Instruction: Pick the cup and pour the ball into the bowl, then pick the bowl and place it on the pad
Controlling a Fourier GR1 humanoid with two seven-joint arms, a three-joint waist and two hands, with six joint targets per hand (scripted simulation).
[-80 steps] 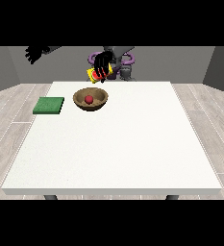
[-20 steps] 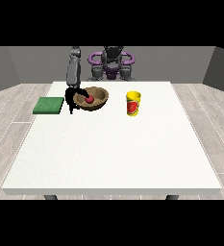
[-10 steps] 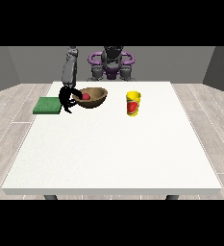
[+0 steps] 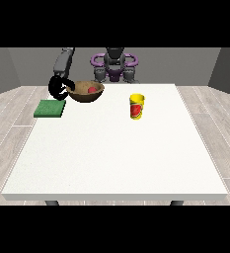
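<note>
A brown wooden bowl (image 4: 88,94) with a red ball (image 4: 92,90) inside is lifted a little off the table at the back left. The black hand at the view's left (image 4: 58,88) is curled round the bowl's left rim. A green pad (image 4: 50,108) lies flat on the table just below and left of the bowl. A yellow cup (image 4: 136,106) with a red mark stands upright to the right of the bowl, untouched. No hand shows at the view's right.
The large white table (image 4: 116,153) spreads out in front of the bowl and cup. The robot's torso (image 4: 114,66) stands behind the table's far edge.
The hand at the view's left has raised the bowl and carried it leftward towards the pad. Four seconds ago the cup was held over the bowl; it now stands on the table.
</note>
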